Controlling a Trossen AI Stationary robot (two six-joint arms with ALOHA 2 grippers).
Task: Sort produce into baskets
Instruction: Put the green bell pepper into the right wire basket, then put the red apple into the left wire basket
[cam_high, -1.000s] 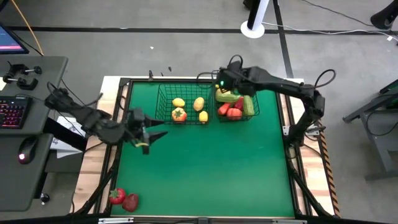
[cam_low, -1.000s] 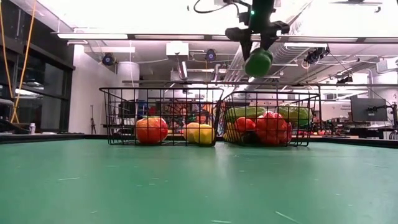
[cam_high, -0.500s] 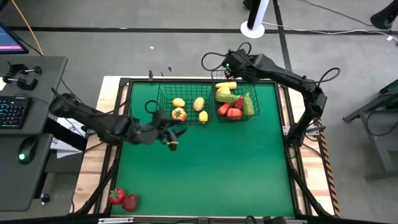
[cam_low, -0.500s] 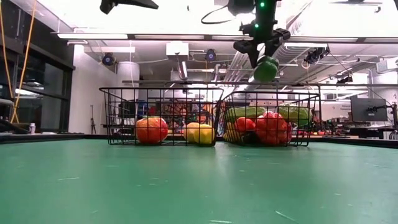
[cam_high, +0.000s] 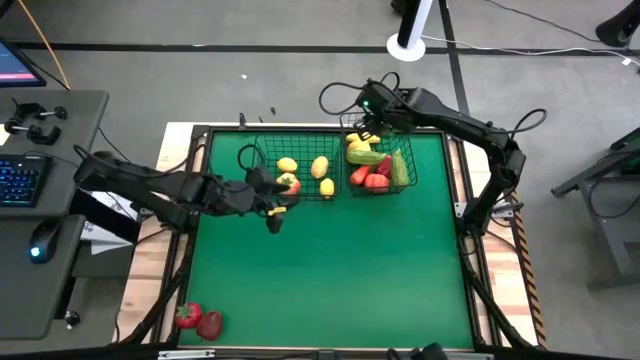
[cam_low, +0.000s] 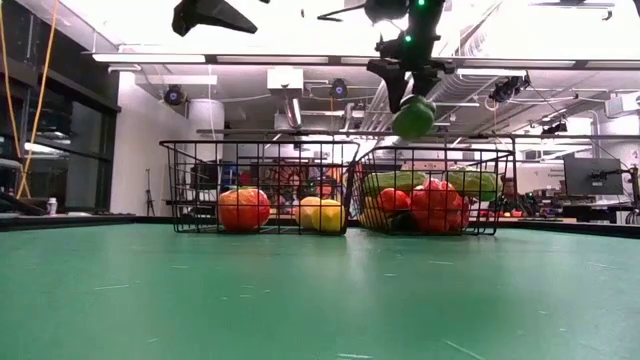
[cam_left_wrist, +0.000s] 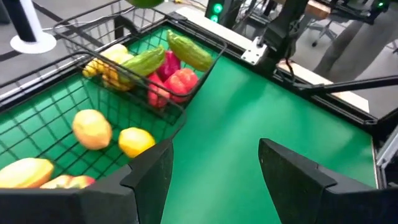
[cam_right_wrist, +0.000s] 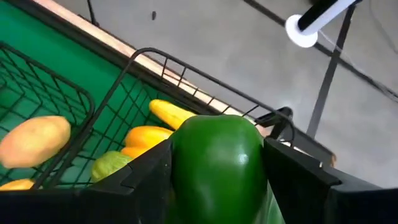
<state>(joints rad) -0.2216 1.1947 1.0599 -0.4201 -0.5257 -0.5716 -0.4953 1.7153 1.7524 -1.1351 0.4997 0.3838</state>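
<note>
Seen from above, a green table (cam_high: 330, 270) holds two black wire baskets side by side near its far edge. The right gripper (cam_low: 410, 97) hangs above the right basket (cam_high: 378, 166), its two fingers pinching a green pepper (cam_low: 413, 116) between them; the right wrist view shows the pepper (cam_right_wrist: 217, 165) filling the gap between the dark fingers, over the basket's back corner. That basket already holds green cucumbers (cam_low: 398, 182), red tomatoes or peppers (cam_low: 437, 206) and yellow pieces (cam_high: 362, 140). The left basket (cam_high: 292, 170) holds yellow lemons (cam_high: 320, 167) and a red-orange fruit (cam_low: 244, 209). The left gripper (cam_high: 272, 207) sits just at the near edge of the left basket, above the table, with its fingers spread apart; a small yellow bit shows at its tip in the overhead view, though what it is cannot be told, and the left wrist view shows only green table between the fingers (cam_left_wrist: 149, 171). Two red produce pieces (cam_high: 198, 319) lie together at the near left corner of the table, well apart from both baskets.
</note>
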